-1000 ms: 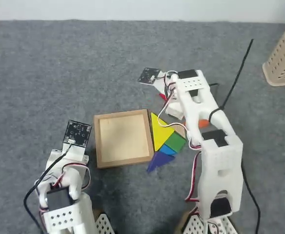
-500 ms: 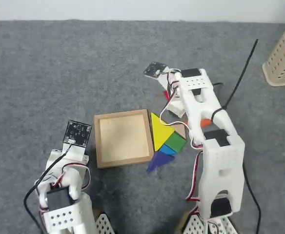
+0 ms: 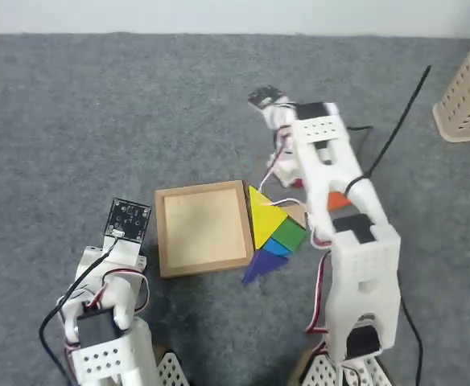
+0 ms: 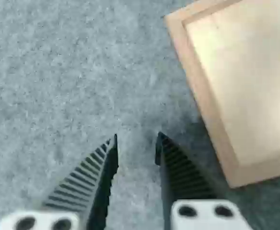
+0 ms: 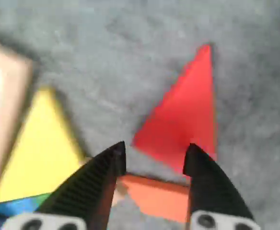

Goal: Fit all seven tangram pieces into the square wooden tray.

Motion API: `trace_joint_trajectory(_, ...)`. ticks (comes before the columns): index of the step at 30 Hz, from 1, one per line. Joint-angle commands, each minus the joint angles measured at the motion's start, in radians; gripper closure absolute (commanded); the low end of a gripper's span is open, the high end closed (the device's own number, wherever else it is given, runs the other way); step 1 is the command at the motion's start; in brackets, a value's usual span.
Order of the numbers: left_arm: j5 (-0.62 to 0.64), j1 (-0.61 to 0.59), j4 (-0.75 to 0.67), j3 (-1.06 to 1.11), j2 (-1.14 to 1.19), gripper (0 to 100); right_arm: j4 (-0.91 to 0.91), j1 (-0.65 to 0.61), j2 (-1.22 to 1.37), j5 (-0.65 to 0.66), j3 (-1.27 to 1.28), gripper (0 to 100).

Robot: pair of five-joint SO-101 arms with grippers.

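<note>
High overhead, 2 wrist close-ups, tray [image 3: 160, 233] shared

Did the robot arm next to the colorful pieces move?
Yes. The right arm has swung farther away from the wooden tray, toward the top of the high view.

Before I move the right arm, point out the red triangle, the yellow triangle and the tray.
red triangle [image 5: 185, 120]: right wrist view, its middle.
yellow triangle [image 3: 265, 215]: high view, its middle.
tray [image 3: 207, 266]: high view, its near rim.
</note>
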Motion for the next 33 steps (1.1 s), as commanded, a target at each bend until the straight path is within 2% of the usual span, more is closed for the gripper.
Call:
trace_joint_trajectory(1,0.008,-0.002,0.003,-0.013,-0.023,88,0.048,-0.068,-0.134,-0.014,-0.049,81.8)
trace_joint_trajectory(4,0.008,-0.002,0.003,-0.013,-0.023,88,0.058,-0.074,-0.153,-0.017,-0.049,81.8)
trace_joint_trajectory(7,0.008,-0.002,0.003,-0.013,-0.023,88,0.042,-0.021,-0.131,-0.017,-0.049,81.2)
trace_joint_trajectory(14,0.008,-0.002,0.003,-0.013,-0.023,88,0.024,0.071,-0.030,0.083,-0.051,68.2)
trace_joint_trajectory(22,0.008,-0.002,0.003,-0.013,-0.023,88,-0.056,0.071,0.068,0.104,-0.049,67.9)
trace_joint_trajectory(33,0.008,-0.002,0.003,-0.013,-0.023,88,-0.058,0.071,0.116,0.123,-0.054,68.0)
